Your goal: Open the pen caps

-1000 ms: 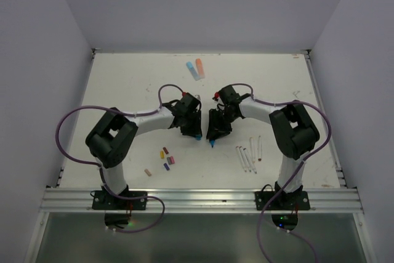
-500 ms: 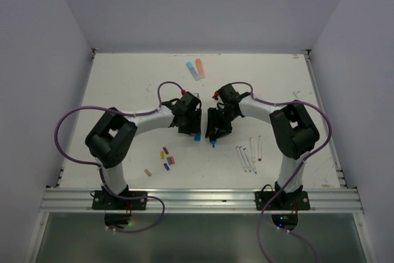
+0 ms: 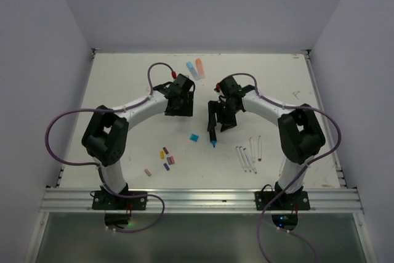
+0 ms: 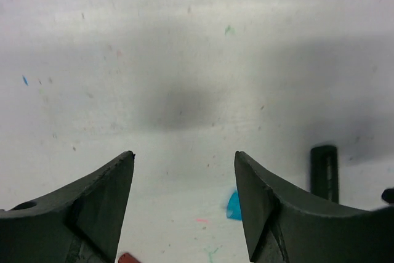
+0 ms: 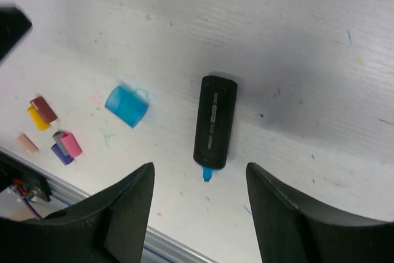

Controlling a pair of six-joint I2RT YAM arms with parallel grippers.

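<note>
A blue cap lies loose on the table, apart from its black marker body, whose blue tip is bare. In the right wrist view the blue cap sits left of the marker body. My right gripper hangs open above the marker, holding nothing. My left gripper is open over bare table, with the blue cap peeking past its right finger. Several tiny caps lie near the front left; these small caps are dark red, yellow, pink, purple and peach.
Thin white pen barrels lie at the front right. A blue and a salmon marker rest at the back centre. The left arm and right arm flank the middle, and a metal rail runs along the near edge.
Both grippers have opened and drawn back toward the far side. The blue cap and the black marker, held a second ago, now lie on the table.
</note>
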